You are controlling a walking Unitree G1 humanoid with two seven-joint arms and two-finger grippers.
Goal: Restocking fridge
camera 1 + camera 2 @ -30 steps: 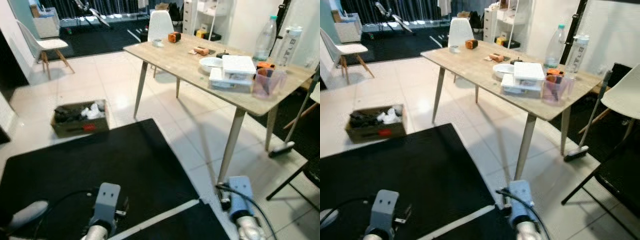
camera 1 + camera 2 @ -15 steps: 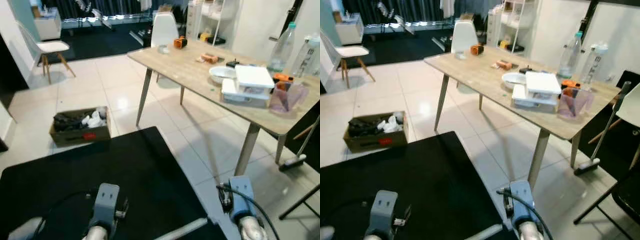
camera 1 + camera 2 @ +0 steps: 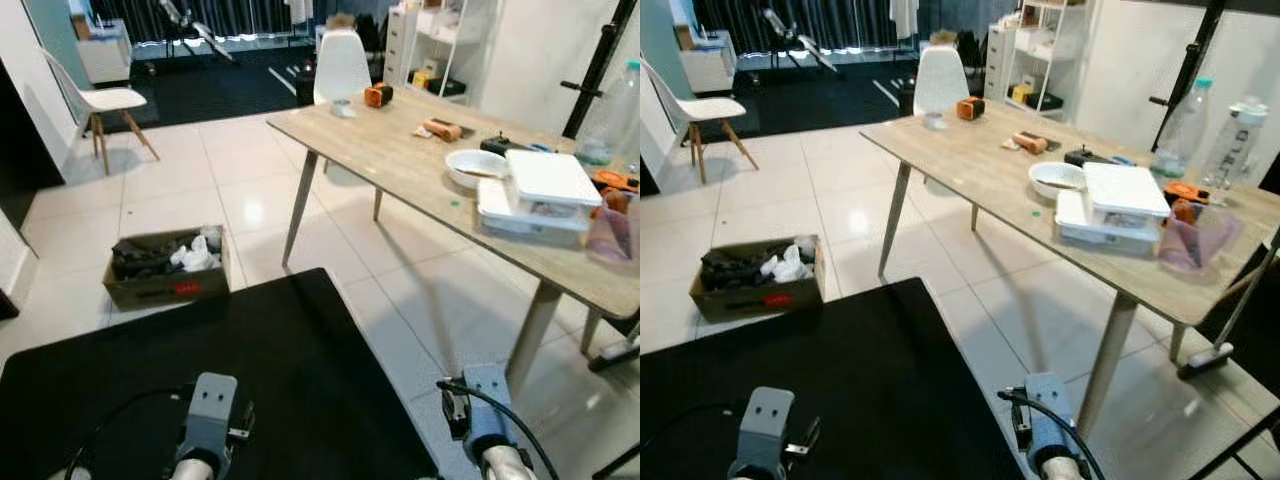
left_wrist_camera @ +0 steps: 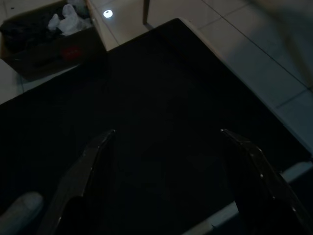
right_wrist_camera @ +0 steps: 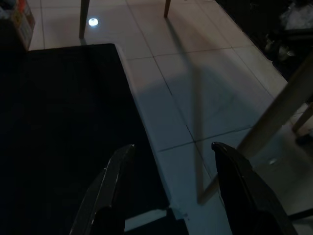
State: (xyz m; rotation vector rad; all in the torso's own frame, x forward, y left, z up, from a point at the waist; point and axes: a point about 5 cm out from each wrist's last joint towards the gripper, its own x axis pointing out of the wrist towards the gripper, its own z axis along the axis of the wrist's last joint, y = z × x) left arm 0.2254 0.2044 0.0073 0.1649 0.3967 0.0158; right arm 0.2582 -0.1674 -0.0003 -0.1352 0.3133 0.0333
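Food containers [image 3: 1110, 205] sit on the table [image 3: 980, 165], well ahead of both wide-spread empty tools [image 4: 166, 142] [image 5: 171, 152]; a square approach is advised.

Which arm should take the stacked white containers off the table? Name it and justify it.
Right, probably. The stacked white containers sit on the table to the robot's right, nearer the open right end effector; the left end effector hangs over the black mat.

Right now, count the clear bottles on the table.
2. Both stand at the table's far right end: a green-capped bottle, and a white-capped bottle just right of it. Others may be hidden.
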